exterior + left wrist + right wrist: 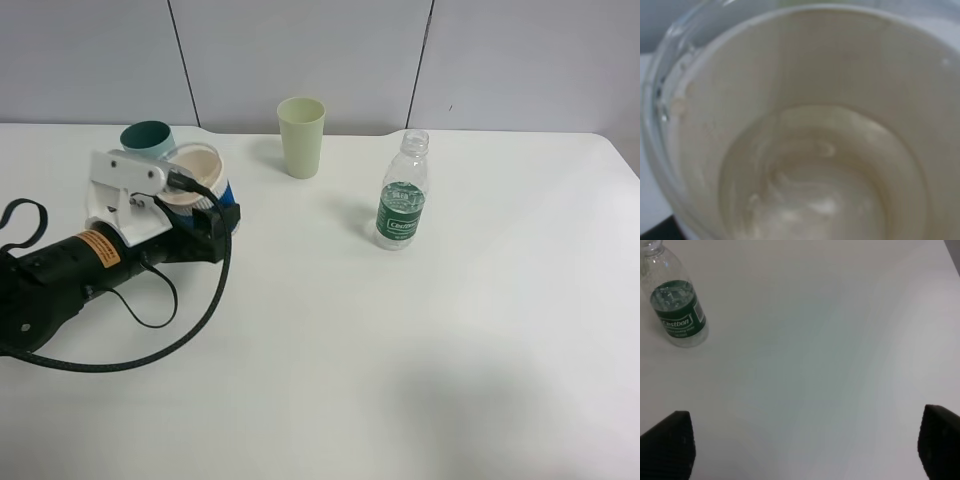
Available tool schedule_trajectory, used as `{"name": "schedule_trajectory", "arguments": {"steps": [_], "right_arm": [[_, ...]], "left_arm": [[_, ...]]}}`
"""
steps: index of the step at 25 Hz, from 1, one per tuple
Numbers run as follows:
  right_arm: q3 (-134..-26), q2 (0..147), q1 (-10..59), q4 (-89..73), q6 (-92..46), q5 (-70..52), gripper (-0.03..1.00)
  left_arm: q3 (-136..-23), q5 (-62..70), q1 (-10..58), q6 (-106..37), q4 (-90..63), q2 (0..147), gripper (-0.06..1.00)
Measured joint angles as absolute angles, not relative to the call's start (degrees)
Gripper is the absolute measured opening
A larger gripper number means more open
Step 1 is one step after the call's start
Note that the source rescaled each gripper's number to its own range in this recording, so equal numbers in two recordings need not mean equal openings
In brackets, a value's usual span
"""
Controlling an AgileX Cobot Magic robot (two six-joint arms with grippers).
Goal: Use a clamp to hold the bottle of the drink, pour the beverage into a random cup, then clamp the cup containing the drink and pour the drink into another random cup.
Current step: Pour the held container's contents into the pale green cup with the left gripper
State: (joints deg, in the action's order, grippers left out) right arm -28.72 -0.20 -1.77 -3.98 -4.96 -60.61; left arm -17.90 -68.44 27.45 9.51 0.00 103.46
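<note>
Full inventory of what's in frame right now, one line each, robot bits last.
bottle: one, clear with dark green label, standing right of centre
paper cup: one, blue sleeve, white rim band, cream inside, far left
beverage: one pool, clear, in the paper cup's bottom
teal tumbler: one, teal, just behind the paper cup
yellow-green tumbler: one, pale yellow-green, upright at back centre
table: one, white, under everything
left gripper: one, black, shut on the paper cup
right gripper: one, black, open over bare table, seen only in the right wrist view
</note>
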Motion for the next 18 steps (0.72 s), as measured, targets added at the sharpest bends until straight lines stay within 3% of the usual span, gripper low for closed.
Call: {"name": "schedule_trajectory", "arguments": {"steps": [18], "right_arm": [[-28.7,-0.2,-1.8,-4.0,-5.0,-60.6,0.78]], "left_arm": [[-15.2,-58.3,27.5,3.6,-17.0,94.0,0.00]]}}
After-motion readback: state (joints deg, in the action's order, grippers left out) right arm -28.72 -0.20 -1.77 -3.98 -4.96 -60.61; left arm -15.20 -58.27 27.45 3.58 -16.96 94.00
